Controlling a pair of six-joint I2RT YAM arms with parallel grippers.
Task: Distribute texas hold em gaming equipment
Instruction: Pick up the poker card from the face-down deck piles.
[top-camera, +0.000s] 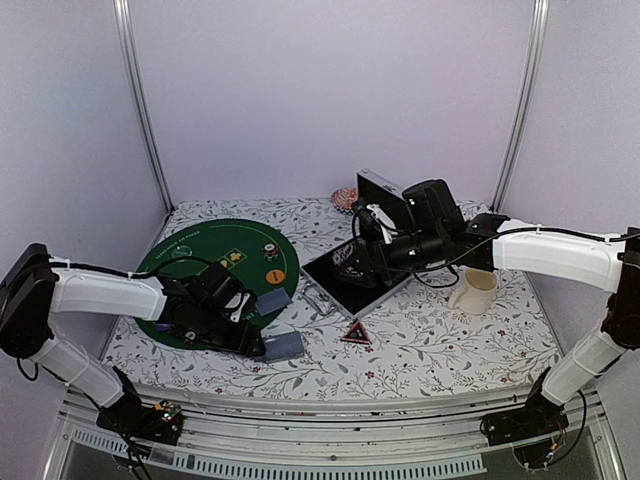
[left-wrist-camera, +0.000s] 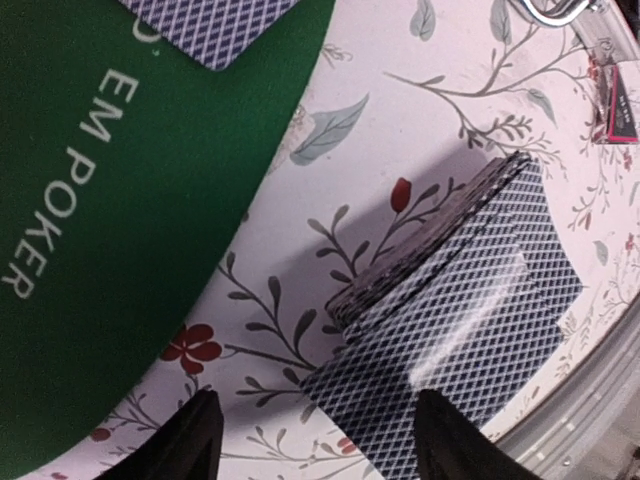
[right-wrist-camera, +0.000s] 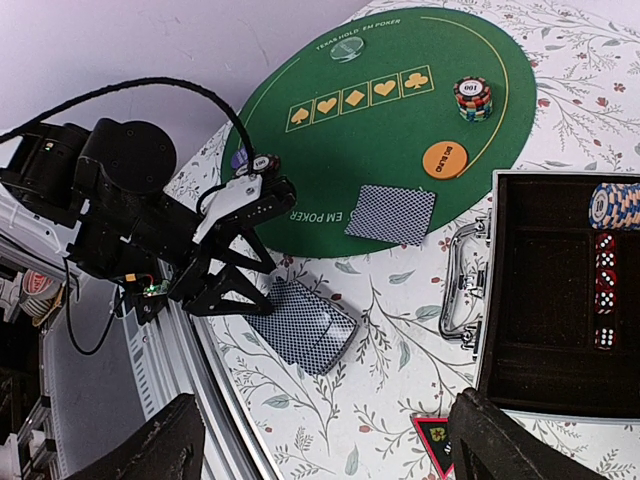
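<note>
A deck of blue-backed playing cards (left-wrist-camera: 470, 300) lies slightly fanned on the floral cloth near the table's front edge, just off the green poker mat (top-camera: 200, 250). My left gripper (left-wrist-camera: 320, 440) hovers open at the deck's near corner. Its right finger (left-wrist-camera: 450, 440) is over the cards and its left finger (left-wrist-camera: 190, 440) over bare cloth. A smaller pile of cards (right-wrist-camera: 391, 213) rests on the mat's edge, with the orange button (right-wrist-camera: 444, 159) and a striped chip stack (right-wrist-camera: 472, 97) beyond. My right gripper (right-wrist-camera: 325, 450) hangs open and empty, high above the cloth beside the case.
The open silver case (top-camera: 350, 270) stands at mid-table, holding more chips (right-wrist-camera: 615, 205) and red dice (right-wrist-camera: 604, 300), its handle (right-wrist-camera: 458, 285) towards the mat. A cream mug (top-camera: 476, 290) sits right of it. A red-edged triangular piece (top-camera: 355, 333) lies in front of it.
</note>
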